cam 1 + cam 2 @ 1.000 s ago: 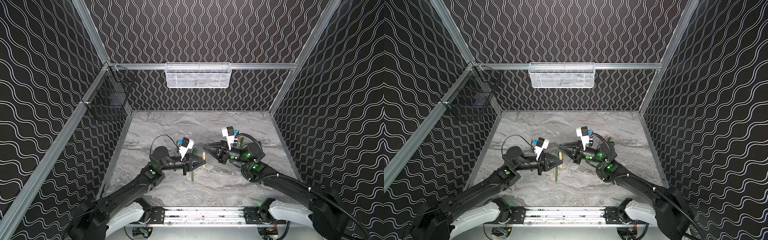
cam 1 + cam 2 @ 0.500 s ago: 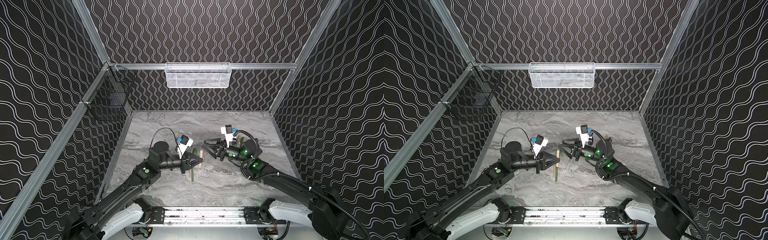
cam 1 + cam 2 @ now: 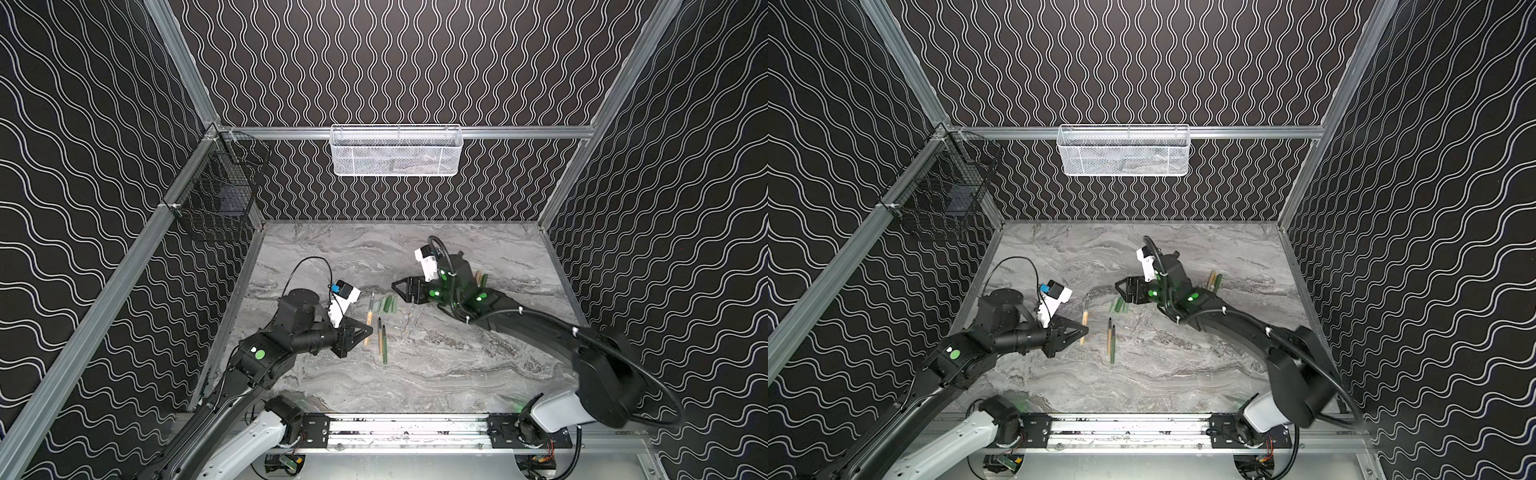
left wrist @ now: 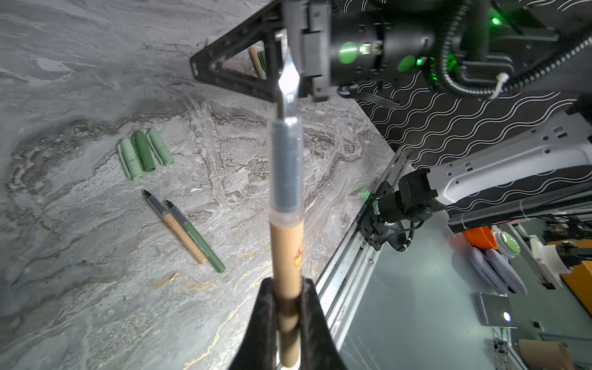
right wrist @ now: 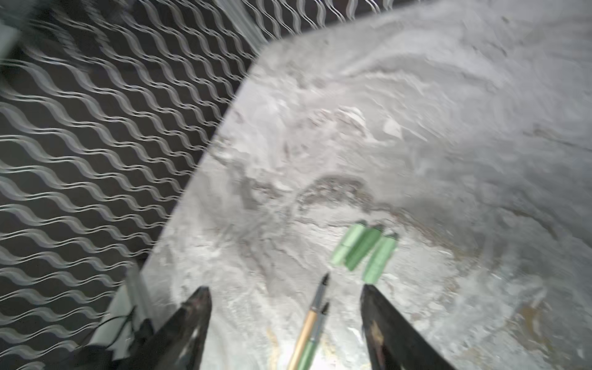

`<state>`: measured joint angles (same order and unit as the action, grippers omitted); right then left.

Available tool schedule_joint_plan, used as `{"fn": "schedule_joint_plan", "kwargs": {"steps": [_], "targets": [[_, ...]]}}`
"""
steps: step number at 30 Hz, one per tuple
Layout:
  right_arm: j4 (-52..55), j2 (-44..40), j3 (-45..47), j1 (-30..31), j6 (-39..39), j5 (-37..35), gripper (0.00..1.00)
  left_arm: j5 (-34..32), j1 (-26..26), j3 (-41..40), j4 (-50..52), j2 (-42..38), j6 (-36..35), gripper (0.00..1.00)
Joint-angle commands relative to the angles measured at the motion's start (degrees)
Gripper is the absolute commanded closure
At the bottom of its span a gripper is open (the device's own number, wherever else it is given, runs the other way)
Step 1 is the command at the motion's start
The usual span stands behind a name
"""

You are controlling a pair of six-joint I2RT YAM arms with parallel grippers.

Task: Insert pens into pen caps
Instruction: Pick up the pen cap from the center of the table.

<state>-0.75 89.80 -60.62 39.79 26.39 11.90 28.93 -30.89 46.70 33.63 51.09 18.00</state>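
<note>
My left gripper (image 3: 367, 332) (image 3: 1085, 330) (image 4: 286, 288) is shut on the tan barrel of a pen (image 3: 368, 318) (image 3: 1084, 322) (image 4: 286, 243). Its grey front section and shiny tip point away from the jaws. Two more pens, one tan (image 3: 379, 334) (image 4: 184, 238) and one green (image 3: 384, 347) (image 4: 200, 242), lie side by side on the table, and both show in the right wrist view (image 5: 309, 323). Three green pen caps (image 3: 388, 303) (image 3: 1119, 305) (image 4: 144, 155) (image 5: 362, 248) lie together just beyond them. My right gripper (image 3: 398, 290) (image 3: 1121, 291) (image 5: 283, 290) hovers open and empty beside the caps.
A tan and a green pen-like piece (image 3: 480, 278) (image 3: 1214, 280) lie beyond the right arm. A white mesh basket (image 3: 395, 151) hangs on the back wall and a black wire basket (image 3: 216, 199) on the left wall. The metal rail (image 3: 407, 428) runs along the front edge.
The right gripper has opened and drawn back from the left one toward the caps. The left gripper, still holding the tan pen, has pulled back toward the front left.
</note>
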Motion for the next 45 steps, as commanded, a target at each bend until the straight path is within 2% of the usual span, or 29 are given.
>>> {"fn": "schedule_joint_plan", "kwargs": {"steps": [1, 9, 22, 45], "targets": [[13.2, 6.0, -5.3, 0.3, -0.9, -5.9, 0.27, 0.3, 0.4, -1.5, -1.5, -0.5, -0.3, 1.0], [21.2, 17.5, -13.8, 1.2, -1.8, -10.7, 0.36, 0.1, 0.7, -2.3, -2.6, -3.0, -0.4, 1.0], [22.5, 28.1, -21.2, 1.3, -2.5, -9.5, 0.51, 0.2, 0.7, -2.3, -2.7, -4.3, -0.9, 1.0], [24.6, 32.9, -25.5, 1.3, -2.8, -9.1, 0.83, -0.3, 1.5, -2.4, -2.8, -4.5, -0.9, 1.0]]}}
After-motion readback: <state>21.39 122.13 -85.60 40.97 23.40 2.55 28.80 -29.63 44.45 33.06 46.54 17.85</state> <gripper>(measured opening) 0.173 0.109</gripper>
